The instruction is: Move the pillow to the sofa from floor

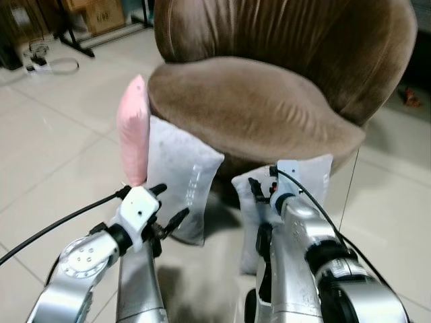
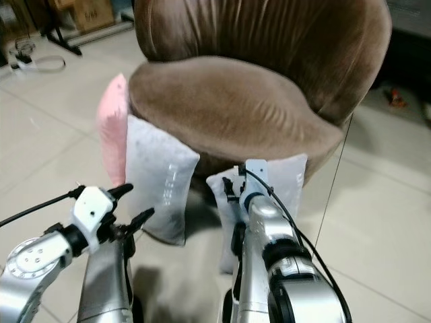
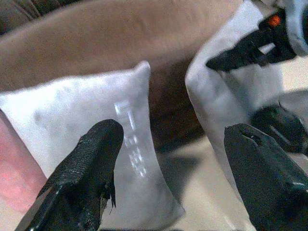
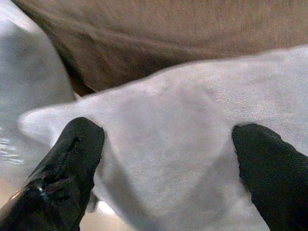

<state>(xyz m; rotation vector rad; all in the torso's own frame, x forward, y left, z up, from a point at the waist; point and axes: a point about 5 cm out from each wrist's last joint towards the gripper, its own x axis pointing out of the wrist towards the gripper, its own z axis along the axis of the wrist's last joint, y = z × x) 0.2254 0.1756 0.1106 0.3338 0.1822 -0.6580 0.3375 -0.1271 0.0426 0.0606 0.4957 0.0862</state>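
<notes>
I see three pillows upright on the floor against the brown sofa's front edge: pink pillow, grey pillow (faint lettering), second grey pillow.

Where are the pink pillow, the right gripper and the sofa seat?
pink pillow [image 1: 133,128], left eye view, mid face.
right gripper [image 4: 168,159], right wrist view, midway between open fingertips.
sofa seat [image 1: 249,108], left eye view, cushion top.

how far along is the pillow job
Nothing is on the brown sofa seat yet. Three pillows lean against its base on the floor. The right pincer is open around the top of the right white pillow; the left pincer hovers open near the left white pillow. Grasping and lifting remain.
</notes>
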